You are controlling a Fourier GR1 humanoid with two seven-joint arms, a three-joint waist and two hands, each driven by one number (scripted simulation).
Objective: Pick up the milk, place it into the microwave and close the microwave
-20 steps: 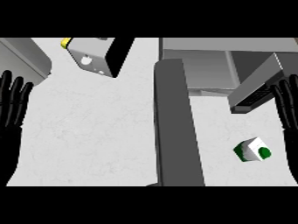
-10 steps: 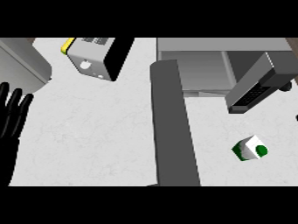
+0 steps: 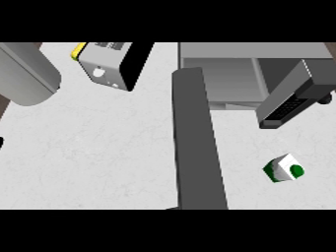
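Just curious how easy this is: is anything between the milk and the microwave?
Nothing visible. The milk sits on bare counter before the open microwave; its door stands out to the milk's left.

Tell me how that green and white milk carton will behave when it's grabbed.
The milk carton looks small and boxy with flat sides, so it probably stays stiff and won't roll. It stands free on the counter, nothing bracing it, so a sideways push would likely slide or tip it.
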